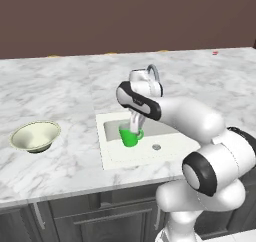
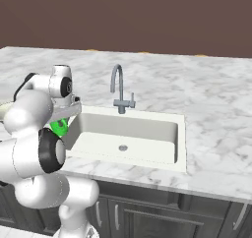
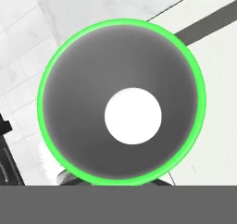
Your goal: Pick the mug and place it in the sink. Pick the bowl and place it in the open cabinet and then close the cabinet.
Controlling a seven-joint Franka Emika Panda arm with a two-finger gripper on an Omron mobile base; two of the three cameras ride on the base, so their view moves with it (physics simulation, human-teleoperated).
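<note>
Bowl sits on the marble counter at nine o'clock of the sink, faucet behind the basin, while the gripper, clamped on the mug, hangs over its left side.

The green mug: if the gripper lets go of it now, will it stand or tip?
The mug hangs tilted over the sink's left edge, so it probably tips. Its small round base may let it tip or roll. It looks rigid, hardly deformable.
</note>
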